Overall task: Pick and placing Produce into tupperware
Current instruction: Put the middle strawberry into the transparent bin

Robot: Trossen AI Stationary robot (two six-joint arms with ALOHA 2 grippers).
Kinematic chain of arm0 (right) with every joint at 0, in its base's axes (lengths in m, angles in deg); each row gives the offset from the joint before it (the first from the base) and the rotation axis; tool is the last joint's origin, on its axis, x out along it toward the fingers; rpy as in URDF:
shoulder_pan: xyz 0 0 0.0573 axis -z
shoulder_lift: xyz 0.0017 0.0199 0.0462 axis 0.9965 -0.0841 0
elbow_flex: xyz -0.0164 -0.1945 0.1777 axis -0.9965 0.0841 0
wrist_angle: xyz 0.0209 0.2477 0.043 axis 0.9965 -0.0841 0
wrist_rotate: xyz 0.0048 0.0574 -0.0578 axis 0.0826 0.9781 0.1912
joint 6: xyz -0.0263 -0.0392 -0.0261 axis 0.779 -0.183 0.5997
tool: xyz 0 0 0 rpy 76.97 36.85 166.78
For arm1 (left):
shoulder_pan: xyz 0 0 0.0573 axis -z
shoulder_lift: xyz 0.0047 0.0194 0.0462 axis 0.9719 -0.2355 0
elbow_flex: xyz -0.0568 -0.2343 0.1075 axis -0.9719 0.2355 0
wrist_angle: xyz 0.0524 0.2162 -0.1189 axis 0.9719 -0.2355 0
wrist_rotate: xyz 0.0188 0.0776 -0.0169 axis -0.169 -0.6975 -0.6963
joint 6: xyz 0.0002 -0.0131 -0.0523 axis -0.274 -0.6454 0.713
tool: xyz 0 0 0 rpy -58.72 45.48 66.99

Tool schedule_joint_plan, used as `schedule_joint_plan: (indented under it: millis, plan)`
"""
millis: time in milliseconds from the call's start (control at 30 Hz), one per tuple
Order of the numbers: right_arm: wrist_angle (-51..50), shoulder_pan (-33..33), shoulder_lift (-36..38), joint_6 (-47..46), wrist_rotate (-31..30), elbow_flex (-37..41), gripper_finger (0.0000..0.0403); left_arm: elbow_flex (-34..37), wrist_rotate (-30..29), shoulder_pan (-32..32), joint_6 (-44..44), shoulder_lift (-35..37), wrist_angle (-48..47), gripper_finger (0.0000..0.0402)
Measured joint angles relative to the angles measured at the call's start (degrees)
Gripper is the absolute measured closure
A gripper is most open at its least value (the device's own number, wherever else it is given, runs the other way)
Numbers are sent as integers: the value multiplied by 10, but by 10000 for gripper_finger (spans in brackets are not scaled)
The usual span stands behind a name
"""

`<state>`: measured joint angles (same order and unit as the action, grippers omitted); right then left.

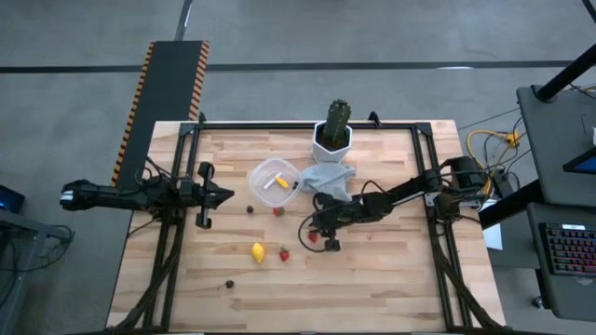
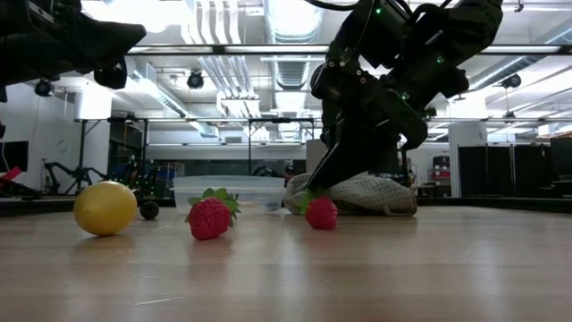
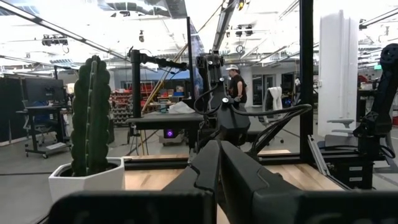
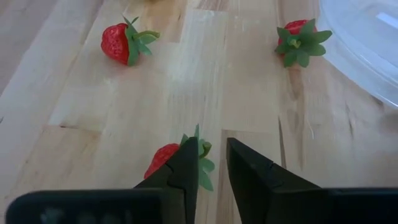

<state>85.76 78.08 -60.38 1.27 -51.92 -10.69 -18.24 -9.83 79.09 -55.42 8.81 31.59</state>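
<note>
Three strawberries loose on the counter [image 1: 372,270]: one [image 1: 277,211] just below the tupperware [image 1: 272,180], one [image 1: 284,253] right of the single lemon [image 1: 258,251], one [image 4: 163,159] at the right hand [image 4: 211,163]. Two dark round pieces [image 1: 250,209], [image 1: 229,284]. Yellow piece [image 1: 280,183] inside the tupperware, upper centre. Right hand low at frame centre, fingers slightly parted, strawberry leaves between them, berry beside one tip. Left hand [image 1: 226,194] shut, raised at left edge.
</note>
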Motion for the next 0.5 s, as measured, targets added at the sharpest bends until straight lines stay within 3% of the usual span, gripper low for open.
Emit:
schedule_joint_plan:
  millis: [500]
  plan:
    - [0, 0, 0, 1, 0, 0, 349, 0, 0, 0, 0, 0, 0, 402]
